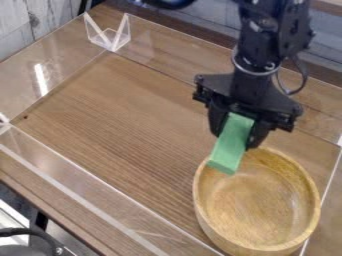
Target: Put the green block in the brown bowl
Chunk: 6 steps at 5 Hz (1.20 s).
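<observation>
My black gripper [242, 120] hangs over the right part of the wooden table, shut on the upper end of the green block [231, 146]. The block is a light green bar that slants down and to the left from the fingers. Its lower end hovers just above the far-left rim of the brown bowl [262, 202]. The bowl is a large round wooden one at the lower right, and nothing lies inside it.
Clear acrylic walls [54, 165] fence the table on the left and front sides. A small clear stand [107, 34] sits at the far left corner. Black cables [19, 243] lie below the table's front left edge.
</observation>
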Tool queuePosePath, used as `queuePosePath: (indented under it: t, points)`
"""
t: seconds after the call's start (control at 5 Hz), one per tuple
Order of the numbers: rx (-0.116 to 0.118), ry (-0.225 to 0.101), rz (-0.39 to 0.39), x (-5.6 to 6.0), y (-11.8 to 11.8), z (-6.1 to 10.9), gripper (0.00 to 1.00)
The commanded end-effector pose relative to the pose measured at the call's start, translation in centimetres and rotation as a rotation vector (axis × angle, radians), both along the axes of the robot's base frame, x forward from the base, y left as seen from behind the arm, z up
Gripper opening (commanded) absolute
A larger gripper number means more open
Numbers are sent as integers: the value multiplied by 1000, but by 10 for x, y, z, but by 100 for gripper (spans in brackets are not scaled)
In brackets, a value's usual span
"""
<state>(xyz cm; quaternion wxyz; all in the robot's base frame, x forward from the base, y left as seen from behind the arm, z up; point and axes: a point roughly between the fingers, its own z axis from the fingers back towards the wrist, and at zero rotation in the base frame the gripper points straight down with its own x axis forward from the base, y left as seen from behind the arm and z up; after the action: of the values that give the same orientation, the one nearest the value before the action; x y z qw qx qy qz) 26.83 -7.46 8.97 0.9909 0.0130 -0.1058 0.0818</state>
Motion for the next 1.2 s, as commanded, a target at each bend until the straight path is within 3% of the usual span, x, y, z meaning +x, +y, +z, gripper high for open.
queuePosePath:
  t: [0.0,0.4,0.6,0.8,1.0]
  points:
    - [-6,-31,-2,0,-6,-3,0]
    - [-7,-37,-140,-3,29,11,0]
    - [-17,-58,-208,5,38,25,0]
    - [-8,-72,-195,11,21,27,0]
    - [-10,-75,-201,8,2,22,0]
